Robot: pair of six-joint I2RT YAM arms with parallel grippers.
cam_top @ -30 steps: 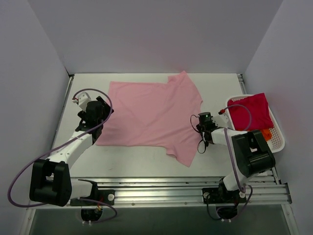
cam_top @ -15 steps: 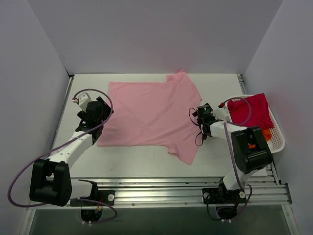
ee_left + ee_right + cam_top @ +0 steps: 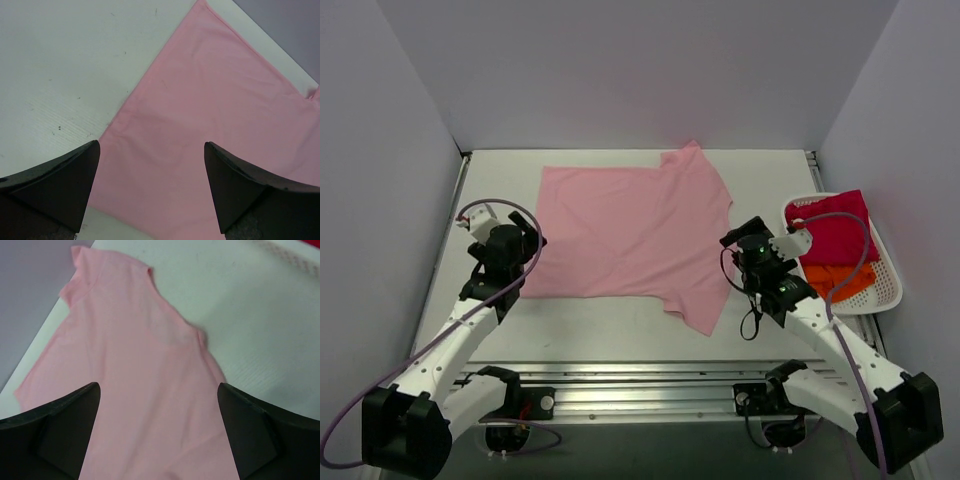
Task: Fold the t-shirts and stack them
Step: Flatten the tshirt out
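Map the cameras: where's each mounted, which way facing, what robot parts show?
Top external: above, behind the robot, looking down on the table; both arms show whole.
Left wrist: on left arm, looks past open left end effector at pink t-shirt hem corner.
Right wrist: on right arm, looks past open right end effector at its sleeve end.
Shared: all see the pink t-shirt.

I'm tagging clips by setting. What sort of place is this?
Likely a robotics lab cell: white table boxed by blank grey walls, left arm and right arm bolted to a metal rail, one pink t-shirt spread flat.
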